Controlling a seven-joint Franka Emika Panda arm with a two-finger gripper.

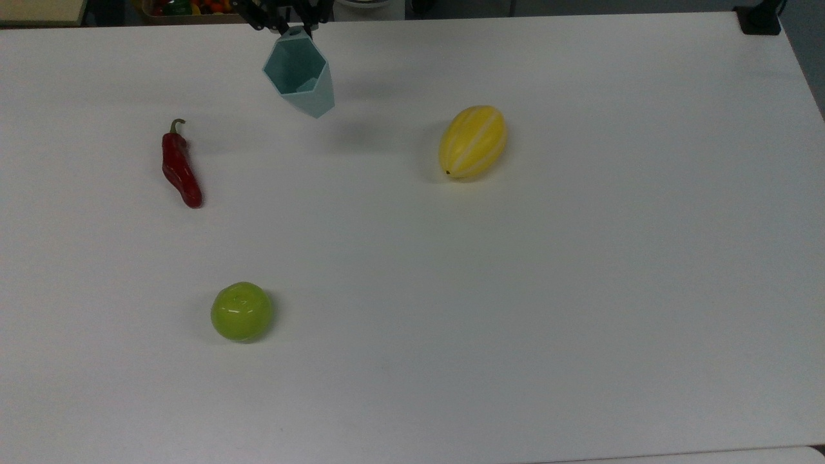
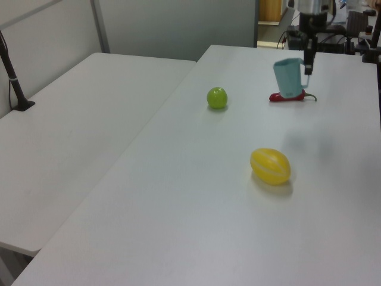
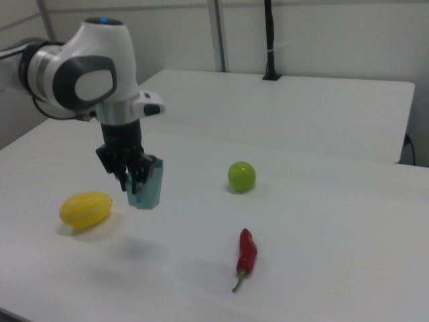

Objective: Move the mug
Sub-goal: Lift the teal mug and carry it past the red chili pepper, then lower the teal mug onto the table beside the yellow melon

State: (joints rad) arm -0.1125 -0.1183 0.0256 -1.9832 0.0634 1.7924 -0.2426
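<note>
The pale teal faceted mug hangs in the air above the white table, its mouth tilted toward the top view's camera. My gripper is shut on the mug's handle near the top view's upper edge. In the left view the mug hangs below my gripper, in front of the red chilli. In the right view the mug is held by my gripper, off the table, between the yellow melon and the green fruit.
A yellow striped melon lies to the top view's right of the mug. A red chilli lies at the top view's left and a green round fruit nearer the front. A second white table adjoins at the left view's left.
</note>
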